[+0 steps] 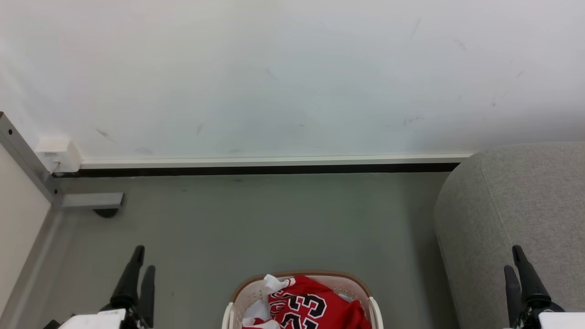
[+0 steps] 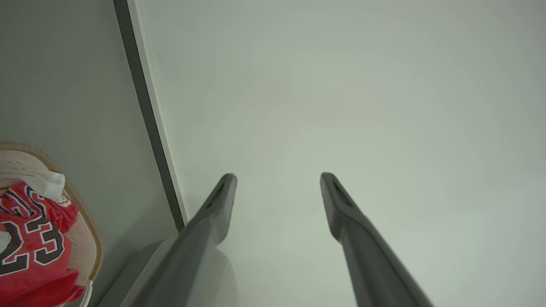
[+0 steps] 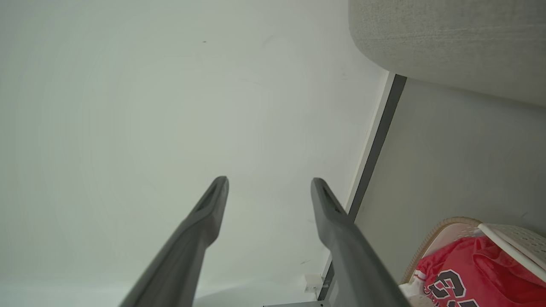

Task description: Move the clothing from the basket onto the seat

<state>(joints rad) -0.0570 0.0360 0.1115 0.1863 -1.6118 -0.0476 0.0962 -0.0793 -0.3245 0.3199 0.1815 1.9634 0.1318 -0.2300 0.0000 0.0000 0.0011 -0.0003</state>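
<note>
We see the clothing heaped in the basket, which stands on the floor with open room toward its wall edge. The seat has its rounded edge to the right, apart. Our left gripper and right gripper flank the basket, fingers spread and empty.

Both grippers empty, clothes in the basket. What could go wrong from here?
1. The basket is cut off at the head view's bottom edge, so a grasp may be poorly seen.
2. The red jersey and white fabric lie bunched together; lifting one may drag the other onto the floor.
3. The seat has a rounded edge; a garment dropped near it may slide off.
</note>
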